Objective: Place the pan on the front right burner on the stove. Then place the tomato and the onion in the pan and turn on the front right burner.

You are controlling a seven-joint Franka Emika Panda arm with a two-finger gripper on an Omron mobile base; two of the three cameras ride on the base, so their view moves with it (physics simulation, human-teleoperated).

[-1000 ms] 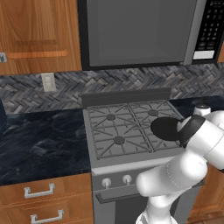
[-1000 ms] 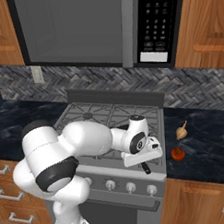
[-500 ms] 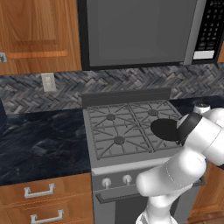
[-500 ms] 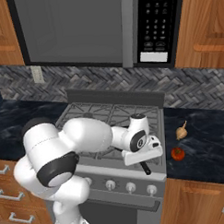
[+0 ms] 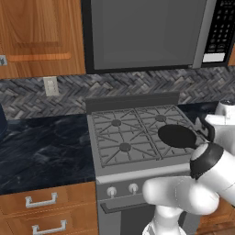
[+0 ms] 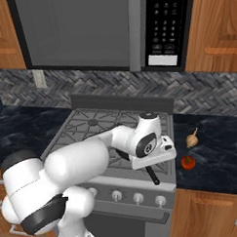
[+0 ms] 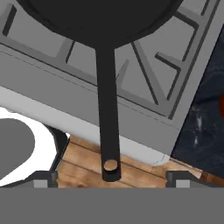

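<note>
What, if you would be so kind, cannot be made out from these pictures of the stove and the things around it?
- Front right burner: hidden under the pan in the left base view.
- Pan bowl: cut off by the top edge in the hand view; in the right base view the arm hides all but its handle.
- Tomato: only a red sliver at the right edge of the hand view.
- Stove knobs: too small to read their settings.
- Onion: too small for detail.

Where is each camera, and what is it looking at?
Left base view: behind the arm's left, facing the stove; white arm lower right.
Right base view: behind its right, facing the same stove; arm lower left.
Hand view: on the hand, looking down at the pan handle; finger tips at bottom.
All share the pan.
</note>
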